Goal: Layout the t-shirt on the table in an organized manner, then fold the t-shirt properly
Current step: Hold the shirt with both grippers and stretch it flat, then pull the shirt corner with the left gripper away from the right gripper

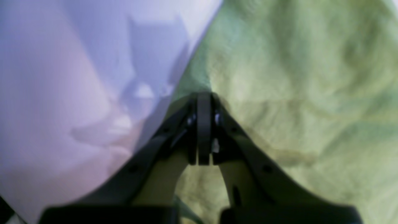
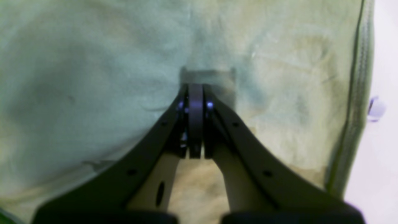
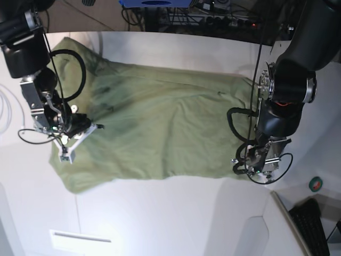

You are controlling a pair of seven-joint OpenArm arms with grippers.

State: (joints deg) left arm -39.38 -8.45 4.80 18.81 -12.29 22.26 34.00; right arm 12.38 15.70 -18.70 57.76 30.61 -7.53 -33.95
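Note:
The olive-green t-shirt (image 3: 160, 128) lies spread across the white table (image 3: 160, 213), wrinkled, with its left part blurred. My left gripper (image 3: 249, 166) is at the shirt's near right corner. In the left wrist view it (image 1: 204, 95) is shut at the cloth's edge (image 1: 279, 93), and creases run out from its tip. My right gripper (image 3: 65, 154) rests on the shirt's left part. In the right wrist view it (image 2: 196, 85) is shut over flat cloth (image 2: 93, 93), with a hem (image 2: 357, 109) to its right. No pinched fold shows there.
A green tape roll (image 3: 316, 185) and a dark keyboard (image 3: 314, 229) sit at the right front. White cable (image 3: 4, 114) loops at the left edge. Cables and a blue object (image 3: 154, 2) stand behind the table's far edge.

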